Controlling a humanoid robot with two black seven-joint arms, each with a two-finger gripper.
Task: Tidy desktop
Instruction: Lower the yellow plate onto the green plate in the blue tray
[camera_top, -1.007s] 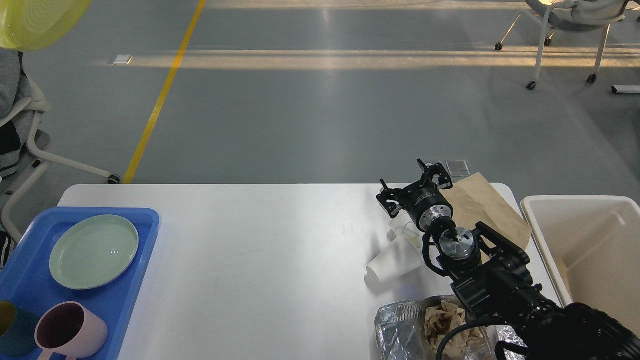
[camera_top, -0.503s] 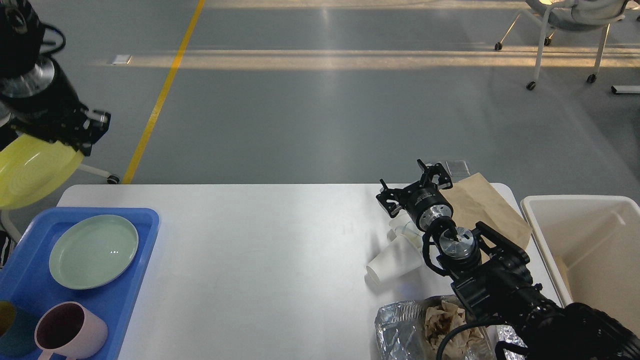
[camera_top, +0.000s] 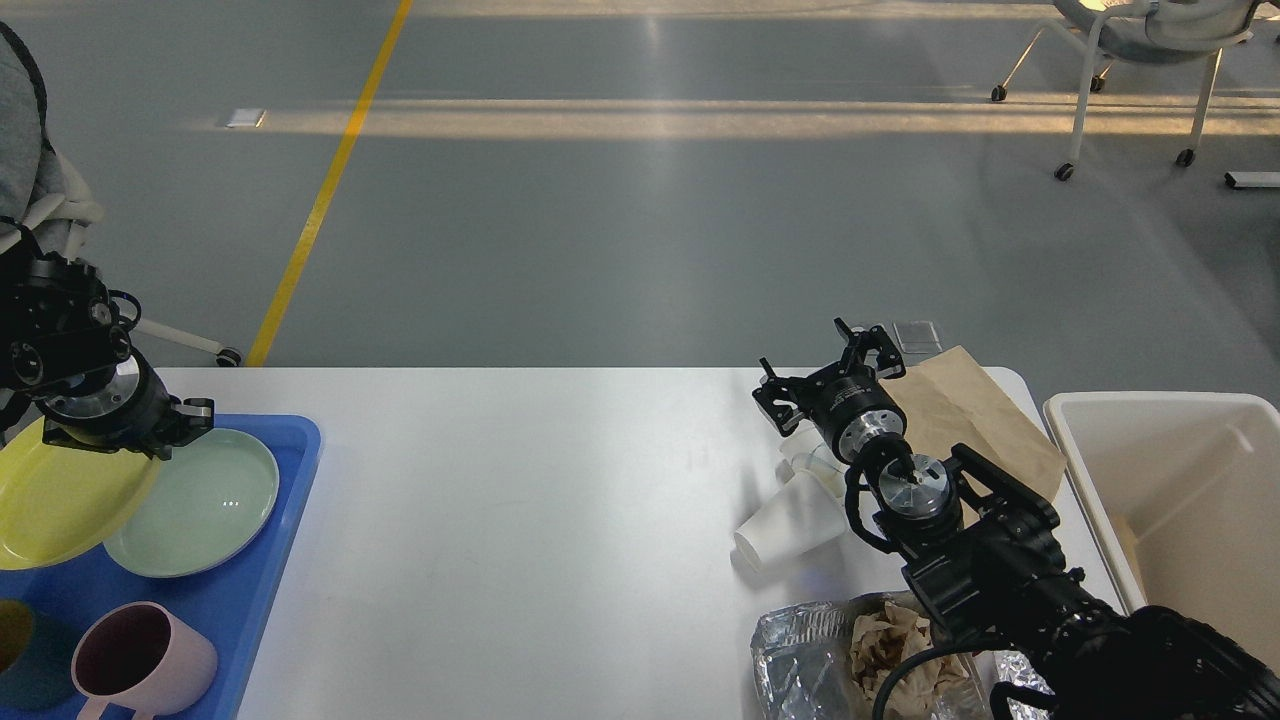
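The white desktop (camera_top: 520, 520) spans the view. At its left end my left gripper (camera_top: 152, 438) is shut on the rim of a yellow plate (camera_top: 55, 495). It holds the plate tilted low over the blue tray (camera_top: 255, 600), partly overlapping a pale green plate (camera_top: 215, 500) that lies there. At the right end my right gripper (camera_top: 828, 375) stands open with nothing between its fingers. It hangs just beyond some tipped white paper cups (camera_top: 785, 525) and beside a brown paper bag (camera_top: 985, 410).
The tray also holds a pink mug (camera_top: 140, 660) and a teal cup (camera_top: 25, 655). Crumpled foil (camera_top: 800, 650) with brown paper (camera_top: 890, 630) lies at the front right. A cream bin (camera_top: 1170, 470) stands right of the table. Chairs stand on the floor beyond.
My left arm has come down from the upper left with the yellow plate, from above the view's corner to just over the tray. The right arm has not moved.
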